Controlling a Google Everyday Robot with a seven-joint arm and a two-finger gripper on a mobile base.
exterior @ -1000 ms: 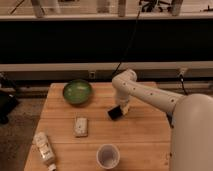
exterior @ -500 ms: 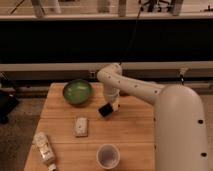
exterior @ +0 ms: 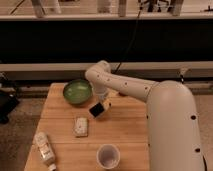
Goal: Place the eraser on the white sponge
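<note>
The eraser [exterior: 97, 110] is a small flat black block, held tilted in my gripper [exterior: 102, 105] a little above the wooden table [exterior: 125, 135]. The gripper is shut on it, at the end of the white arm that reaches in from the right. The white sponge [exterior: 80, 126] is an off-white mottled pad lying flat on the table, just down and left of the eraser, apart from it.
A green bowl [exterior: 77, 91] stands at the table's back left, close behind the gripper. A translucent cup [exterior: 108, 156] stands near the front edge. A white bottle [exterior: 44, 148] lies at the front left. My white arm body fills the right side.
My gripper with the eraser has moved left across the table, from right of centre to just above and right of the white sponge. The arm has swung further over the table.
</note>
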